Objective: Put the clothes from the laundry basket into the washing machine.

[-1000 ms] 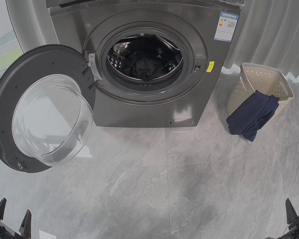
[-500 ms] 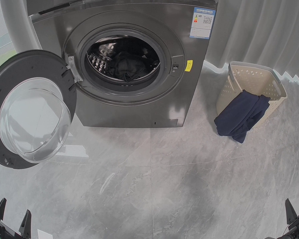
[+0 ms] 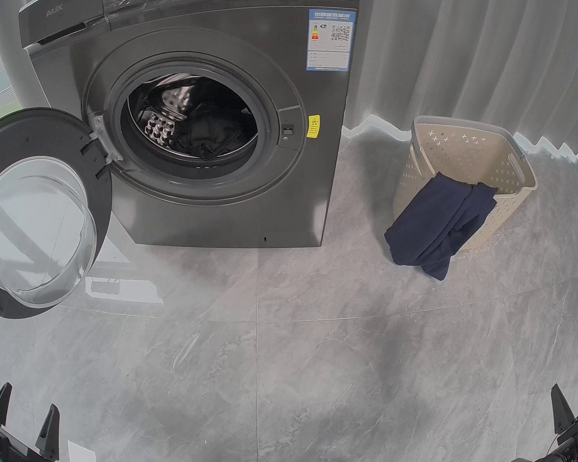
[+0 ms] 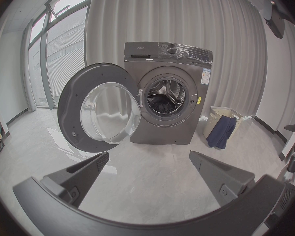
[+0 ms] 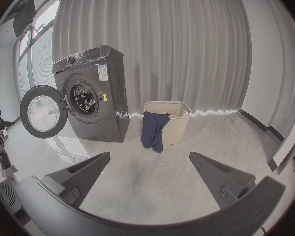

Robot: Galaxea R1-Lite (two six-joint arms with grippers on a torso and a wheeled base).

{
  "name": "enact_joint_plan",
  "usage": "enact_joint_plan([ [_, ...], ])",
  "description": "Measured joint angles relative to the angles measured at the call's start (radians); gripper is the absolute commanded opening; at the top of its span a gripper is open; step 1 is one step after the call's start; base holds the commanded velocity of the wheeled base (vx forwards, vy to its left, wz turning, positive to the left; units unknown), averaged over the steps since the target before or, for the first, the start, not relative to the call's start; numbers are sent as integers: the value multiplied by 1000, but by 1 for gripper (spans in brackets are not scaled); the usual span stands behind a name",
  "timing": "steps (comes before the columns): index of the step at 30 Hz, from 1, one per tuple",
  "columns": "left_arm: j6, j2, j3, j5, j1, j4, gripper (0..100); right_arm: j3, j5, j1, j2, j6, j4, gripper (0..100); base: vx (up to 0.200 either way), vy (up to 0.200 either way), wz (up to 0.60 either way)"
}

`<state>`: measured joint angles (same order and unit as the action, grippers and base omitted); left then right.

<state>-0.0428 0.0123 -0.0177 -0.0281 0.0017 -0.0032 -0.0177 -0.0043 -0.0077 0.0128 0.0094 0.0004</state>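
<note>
Now my whole head view is shifting, with the washing machine (image 3: 192,129) sliding toward my left, so I'm moving sideways toward the laundry basket (image 3: 469,133). The navy garment (image 3: 440,222) is hanging over its rim. My left gripper (image 4: 148,153) and right gripper (image 5: 149,153) are both spread wide, carrying nothing.

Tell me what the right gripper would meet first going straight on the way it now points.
Probably the navy garment draped over the rim of the laundry basket; the right gripper, open, has only bare floor before it. Depth is hard to judge.
</note>
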Motion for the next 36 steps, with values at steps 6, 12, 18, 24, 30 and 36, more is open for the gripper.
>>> enact_joint_plan([
  [6, 0, 1, 0, -1, 0, 0, 100, 0, 0, 0, 0, 0, 0, 100, 0, -200, 0],
  [12, 19, 1, 0, 13, -1, 1, 100, 0, 0, 0, 1, 0, -1, 100, 0, -200, 0],
  [18, 17, 1, 0, 18, -1, 0, 100, 0, 0, 0, 1, 0, 0, 100, 0, -200, 0],
  [24, 31, 1, 0, 23, 0, 0, 100, 0, 0, 0, 1, 0, 0, 100, 0, -33, 0],
  [30, 19, 2, 0, 23, -1, 1, 100, 0, 0, 0, 1, 0, 0, 100, 0, -67, 0],
  [36, 23, 2, 0, 24, -1, 0, 100, 0, 0, 0, 2, 0, 0, 100, 0, -200, 0],
])
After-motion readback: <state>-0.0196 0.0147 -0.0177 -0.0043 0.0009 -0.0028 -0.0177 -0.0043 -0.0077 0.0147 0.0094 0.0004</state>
